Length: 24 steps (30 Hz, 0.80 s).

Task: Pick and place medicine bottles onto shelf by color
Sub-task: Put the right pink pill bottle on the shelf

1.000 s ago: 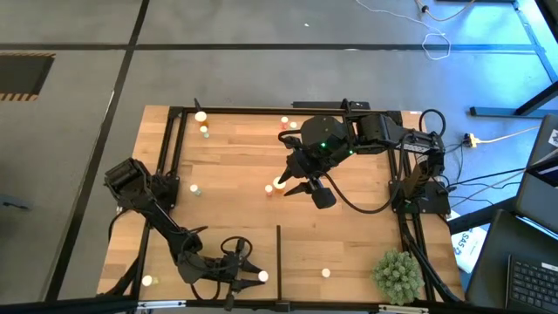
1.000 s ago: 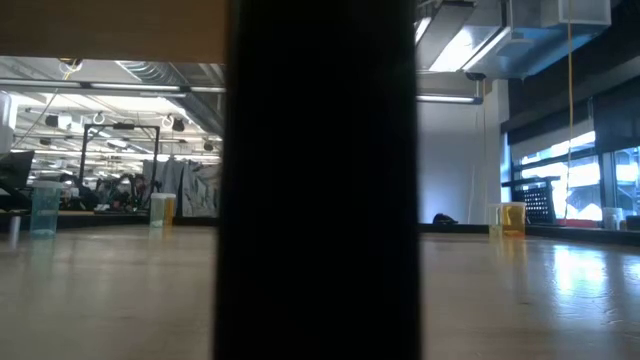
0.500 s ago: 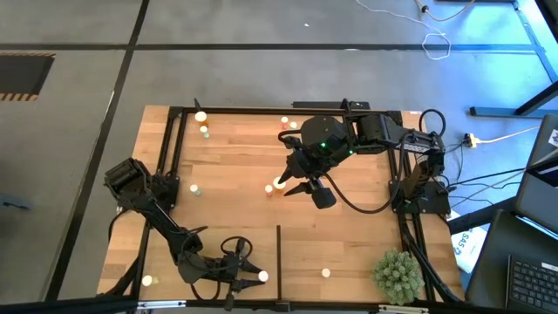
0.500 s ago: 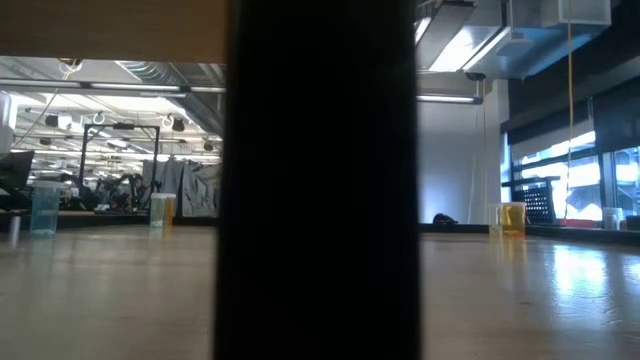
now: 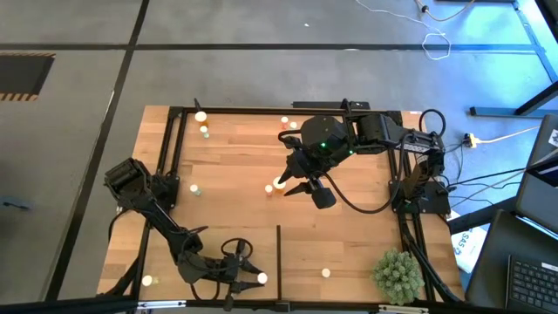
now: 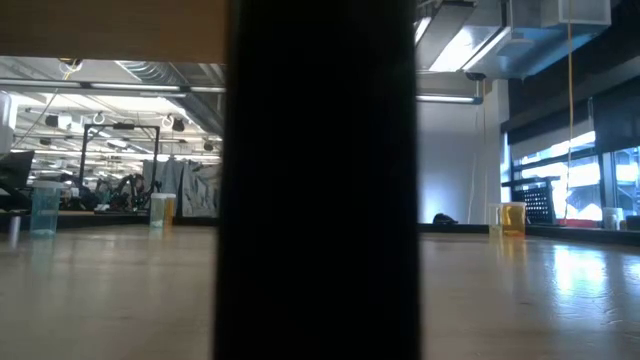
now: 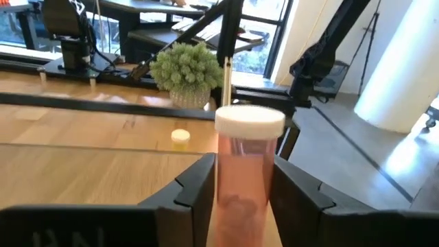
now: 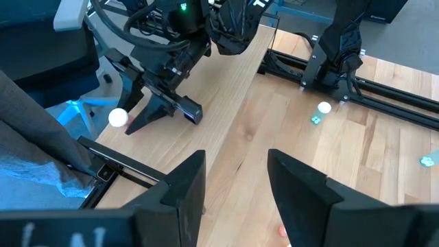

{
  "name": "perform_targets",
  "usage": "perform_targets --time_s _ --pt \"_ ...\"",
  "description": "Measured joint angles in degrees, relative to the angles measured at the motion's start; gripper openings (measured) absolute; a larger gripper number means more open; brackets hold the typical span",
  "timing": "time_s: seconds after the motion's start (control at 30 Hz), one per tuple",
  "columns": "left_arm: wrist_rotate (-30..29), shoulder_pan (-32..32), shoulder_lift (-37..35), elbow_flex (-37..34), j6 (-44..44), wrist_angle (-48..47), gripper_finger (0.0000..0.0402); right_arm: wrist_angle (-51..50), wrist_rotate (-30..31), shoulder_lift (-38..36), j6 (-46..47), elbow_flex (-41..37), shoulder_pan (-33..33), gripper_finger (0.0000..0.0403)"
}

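My left gripper (image 5: 251, 276) is at the table's near edge, left of the thin dark divider (image 5: 278, 251), and is opening around an orange medicine bottle with a white cap (image 7: 248, 171), whose cap also shows in the high view (image 5: 261, 278). My right gripper (image 5: 291, 183) hangs open over mid-table, beside a white-capped bottle (image 5: 279, 183); a second small bottle (image 5: 268, 187) stands just left of it. In the right wrist view the open fingers (image 8: 185, 189) frame bare planks. One bottle (image 5: 325, 273) stands right of the divider. My left gripper has the orange bottle's body (image 7: 240, 185) between its two fingers, one on each side, below the white cap (image 7: 250, 122). The bottle stands upright between them. The fingers hide its base, so whether it rests on the board cannot be told.
Loose bottles stand near the far edge (image 5: 200, 116) (image 5: 284, 121), at the left (image 5: 195, 187) and in the near left corner (image 5: 146, 281). A spiky green plant ball (image 5: 399, 275) sits in the near right corner. The divider (image 6: 320, 180) blocks the middle of the low view.
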Motion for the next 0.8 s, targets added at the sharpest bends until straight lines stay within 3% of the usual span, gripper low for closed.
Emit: perform_targets --time_s 0.3,0.8 --pt "-0.5 -0.3 0.0 0.0 0.4 0.2 0.0152 0.0 0.0 0.0 0.0 0.0 0.0 0.0160" --pt "-1.1 -0.7 -0.1 0.0 1.9 3.0 0.0153 0.0 0.0 0.0 0.0 0.0 0.0 0.0160"
